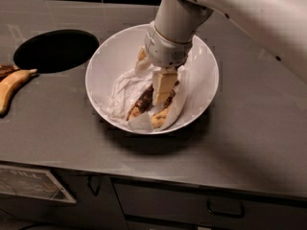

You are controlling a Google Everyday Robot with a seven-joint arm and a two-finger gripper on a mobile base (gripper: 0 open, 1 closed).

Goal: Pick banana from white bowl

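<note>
Item on the flat grey countertop (249,143): one large, round, plain white bowl (103,73), standing upright at the middle of the surface. Contents of the white bowl: crumpled white paper (122,87) spread over the left and near inner wall, and on it a long, slim, brown-black overripe banana (140,104), lying aslant with its yellowish end towards the near left. A second yellowish, brown-marked length (160,118) lies just right of it, partly wrapped by the paper; it cannot be told whether this is a separate fruit. The white robot arm (240,13) enters from the far right and descends into the bowl. Its gripper (162,94) stands low inside the bowl, directly over the middle of the banana and at or very near its skin. The gripper is part open; it cannot be told whether it is holding the fruit. To the far left, a round dark opening (55,49) is cut in the countertop. Near it at the left edge, outside the bowl, lies a curved yellow-brown banana (12,86). Grey drawer fronts (192,202) run below the near edge.
</note>
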